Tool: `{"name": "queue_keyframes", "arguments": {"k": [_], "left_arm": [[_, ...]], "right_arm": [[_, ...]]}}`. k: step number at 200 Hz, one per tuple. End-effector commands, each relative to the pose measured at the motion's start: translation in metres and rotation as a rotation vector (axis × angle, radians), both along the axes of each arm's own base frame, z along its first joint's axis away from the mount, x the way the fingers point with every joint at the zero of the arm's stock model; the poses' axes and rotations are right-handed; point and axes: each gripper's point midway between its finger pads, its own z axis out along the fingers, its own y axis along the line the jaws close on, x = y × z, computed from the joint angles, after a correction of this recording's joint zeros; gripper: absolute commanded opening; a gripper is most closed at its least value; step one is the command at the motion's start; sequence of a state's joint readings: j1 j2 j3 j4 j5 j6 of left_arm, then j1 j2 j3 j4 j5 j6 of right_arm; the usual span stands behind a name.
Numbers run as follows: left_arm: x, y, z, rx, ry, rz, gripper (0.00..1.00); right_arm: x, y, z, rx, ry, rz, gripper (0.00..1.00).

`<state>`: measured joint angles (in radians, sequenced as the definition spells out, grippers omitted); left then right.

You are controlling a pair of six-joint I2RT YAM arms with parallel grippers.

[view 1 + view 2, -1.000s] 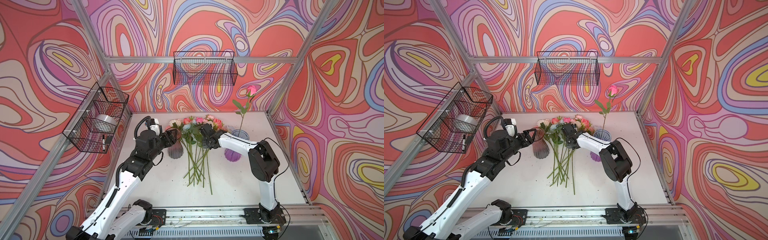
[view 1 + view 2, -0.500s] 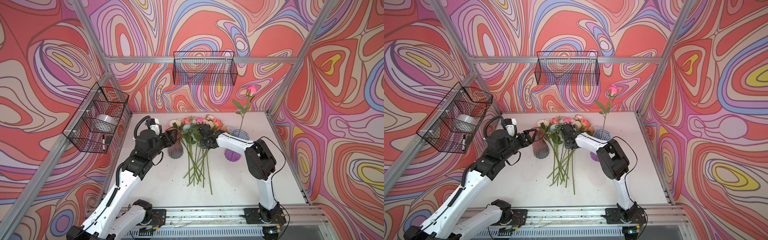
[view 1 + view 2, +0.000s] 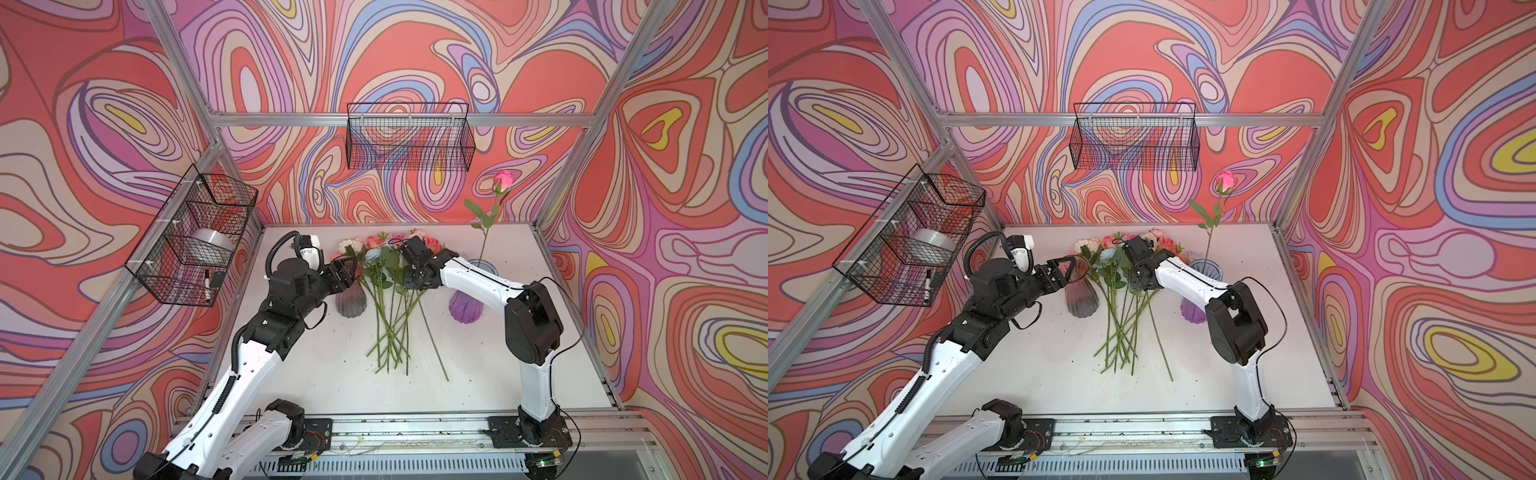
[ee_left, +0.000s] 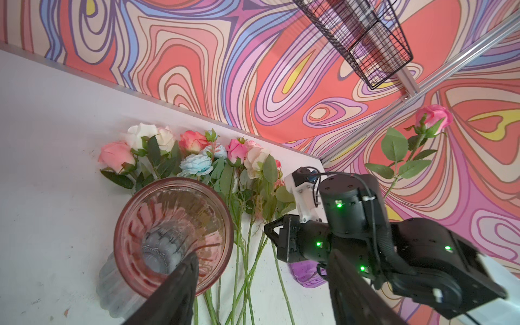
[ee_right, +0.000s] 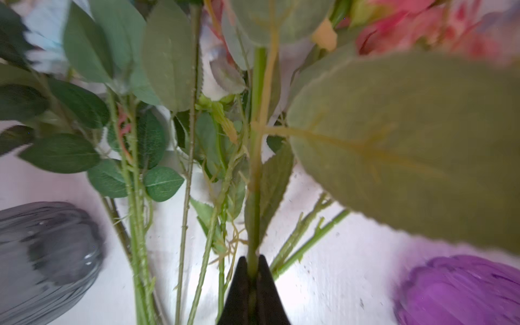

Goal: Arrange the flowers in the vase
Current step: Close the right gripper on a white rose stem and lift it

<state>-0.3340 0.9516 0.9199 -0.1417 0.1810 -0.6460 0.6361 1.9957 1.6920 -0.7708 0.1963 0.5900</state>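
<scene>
The right hand (image 5: 252,261) is pressed together on a single green stem (image 5: 254,194), the two dark fingertips pinching it high up while its leaves fan out close to the wrist camera. In both top views this hand reaches down into the leafy upper part of the flowers (image 4: 197,164). They lie in a loose bundle on the white surface (image 3: 316,374), heads in pink, coral, white and pale blue toward the back wall, and bare stem ends crossing toward the front.

The left hand (image 3: 348,269) is spread wide and holds nothing. It sits at the mouth of the smoky vase (image 3: 351,303). In the left wrist view one finger (image 4: 180,281) overlaps the rim. Whether it touches the glass I cannot tell. The other finger is well clear of the vase, over the stems.

The smoky vase stands upright and empty just to the left of the bundle. The purple vase (image 3: 463,309) stands upright on the other side, partly behind the right arm. One pink rose (image 3: 503,185) rises from it, stem nearly upright, head well above everything else on the surface.

A black wire basket (image 3: 409,137) hangs on the back wall.
</scene>
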Motion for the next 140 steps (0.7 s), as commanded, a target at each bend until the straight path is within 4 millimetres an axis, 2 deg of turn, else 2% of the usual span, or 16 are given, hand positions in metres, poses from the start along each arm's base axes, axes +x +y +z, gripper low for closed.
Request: {"name": "queue_keyframes", "arguments": {"k": [1,19,43,50,54,80,106,121,140], "left_arm": [[-0.003,-0.009,0.015,-0.017,-0.077,-0.062,0.73],[-0.003,-0.014,0.014,-0.028,-0.083,-0.094,0.73],[-0.003,-0.027,0.013,-0.066,-0.072,-0.155,0.73],[-0.004,-0.031,0.013,-0.083,-0.069,-0.178,0.73],[-0.004,-0.033,0.014,-0.095,-0.066,-0.19,0.73],[-0.011,-0.053,0.022,-0.16,-0.1,-0.315,0.74],[-0.015,-0.066,0.023,-0.171,-0.118,-0.41,0.75],[-0.017,-0.073,0.024,-0.192,-0.12,-0.458,0.75],[-0.016,-0.08,0.019,-0.235,-0.112,-0.482,0.75]], "right_arm": [[-0.003,-0.013,0.065,0.028,-0.088,-0.051,0.0],[-0.002,-0.016,0.096,0.045,-0.156,-0.042,0.0],[-0.002,-0.014,0.123,0.07,-0.232,-0.001,0.0],[-0.001,-0.011,0.124,0.088,-0.255,0.017,0.0],[-0.003,-0.011,0.139,0.117,-0.298,0.029,0.0],[-0.004,-0.004,0.188,0.209,-0.484,0.083,0.0],[-0.006,0.004,0.248,0.264,-0.6,0.125,0.0],[-0.012,0.01,0.275,0.255,-0.662,0.157,0.0],[-0.018,0.002,0.305,0.248,-0.728,0.138,0.0]]}}
